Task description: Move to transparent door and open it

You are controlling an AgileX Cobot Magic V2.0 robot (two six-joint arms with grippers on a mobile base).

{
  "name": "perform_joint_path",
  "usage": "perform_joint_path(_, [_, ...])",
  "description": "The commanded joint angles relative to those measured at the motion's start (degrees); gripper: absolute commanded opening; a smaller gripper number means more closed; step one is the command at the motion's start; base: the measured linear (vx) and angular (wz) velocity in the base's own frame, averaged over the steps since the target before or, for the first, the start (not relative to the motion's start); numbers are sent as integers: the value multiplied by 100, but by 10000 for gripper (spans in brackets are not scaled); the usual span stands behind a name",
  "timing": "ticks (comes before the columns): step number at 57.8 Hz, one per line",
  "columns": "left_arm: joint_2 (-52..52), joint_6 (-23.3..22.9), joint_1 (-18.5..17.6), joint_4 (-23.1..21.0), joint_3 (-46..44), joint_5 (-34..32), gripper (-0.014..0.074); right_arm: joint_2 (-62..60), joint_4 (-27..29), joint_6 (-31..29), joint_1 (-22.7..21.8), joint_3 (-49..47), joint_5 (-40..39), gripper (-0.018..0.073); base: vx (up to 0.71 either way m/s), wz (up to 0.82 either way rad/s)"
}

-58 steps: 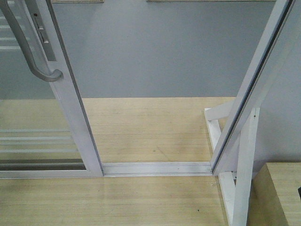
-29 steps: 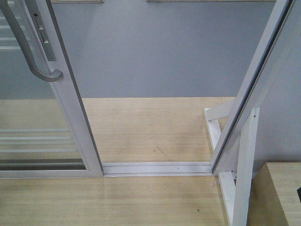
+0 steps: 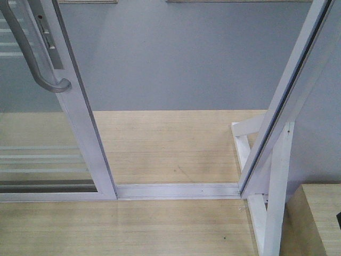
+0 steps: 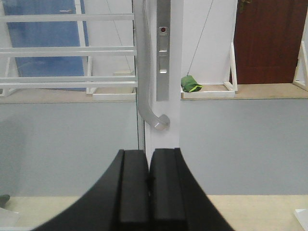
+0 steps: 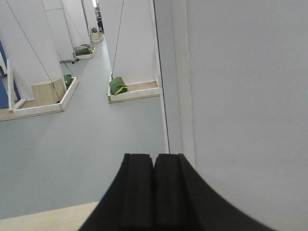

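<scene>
The transparent door [image 3: 80, 122] stands at the left of the front view, slid aside. It leaves a wide gap over the white floor track [image 3: 176, 190]. Its curved grey handle [image 3: 45, 74] hangs at the upper left. In the left wrist view the door's white frame [image 4: 166, 137] and handle [image 4: 147, 103] stand straight ahead. My left gripper [image 4: 149, 156] is shut and empty, below the handle's hooked end and apart from it. My right gripper [image 5: 154, 161] is shut and empty, facing the white jamb [image 5: 175, 96] beside the opening.
A white post with slanted braces [image 3: 274, 181] stands at the right of the opening, next to a wooden box [image 3: 314, 218]. Grey floor [image 3: 181, 58] lies beyond the wooden threshold. White panels with green weights [image 5: 118, 86] stand further off. A brown door [image 4: 267, 41] shows behind.
</scene>
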Motion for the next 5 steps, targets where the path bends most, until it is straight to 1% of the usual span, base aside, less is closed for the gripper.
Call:
perform_joint_path(1, [-74,-47,-34,-18,94,-473,-6,-95,-7,-51,-34,26,-471,-9,0,0])
perform_joint_path(5, [-74,-47,-34,-18,94,-473,-6,-95,-7,-51,-34,25,-457,-9,0,0])
